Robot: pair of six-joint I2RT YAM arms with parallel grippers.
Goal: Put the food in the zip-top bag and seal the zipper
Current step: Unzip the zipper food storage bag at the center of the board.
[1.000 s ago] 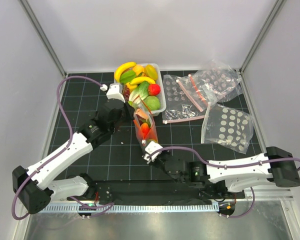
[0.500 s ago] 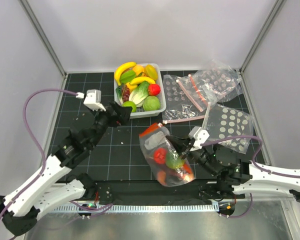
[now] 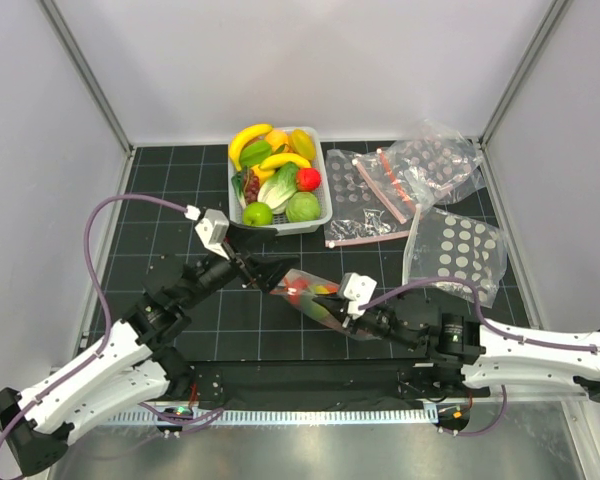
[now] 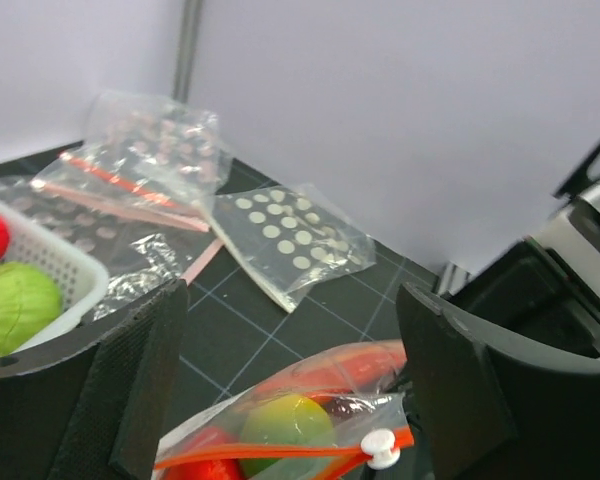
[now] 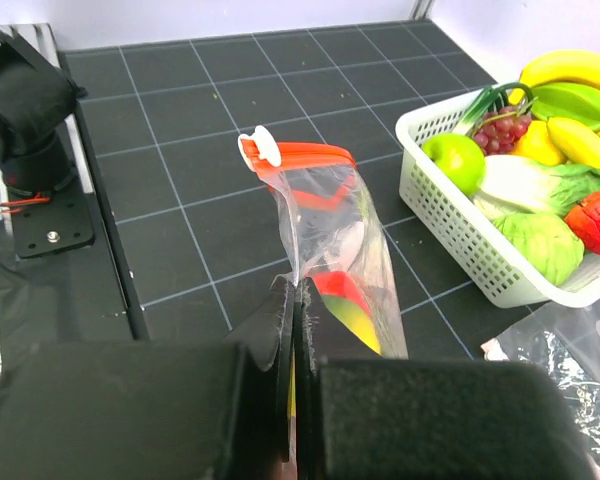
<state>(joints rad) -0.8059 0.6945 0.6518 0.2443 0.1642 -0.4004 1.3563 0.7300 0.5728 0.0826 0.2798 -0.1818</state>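
Item: zip-top bag (image 3: 310,297), food (image 5: 338,288) inside, above table (image 3: 180,200), front centre. Holder: right pincer (image 5: 295,295), pressed together on clear film away from zipper (image 5: 305,154). Long axis points zipper end at left pincer (image 4: 292,300), spread, just short; left likely nearer for sealing.

zip-top bag (image 3: 308,293) shifted left, now flatter; right gripper (image 3: 342,316) moved left with it; left gripper (image 3: 265,268) swung to its mouth

A black bench (image 3: 170,170) ruled with a pale grid sits between plain white walls (image 3: 310,60). Slanted metal posts (image 3: 85,70) rise from its back corners, and brushed metal sheet (image 3: 280,455) lines its near edge.
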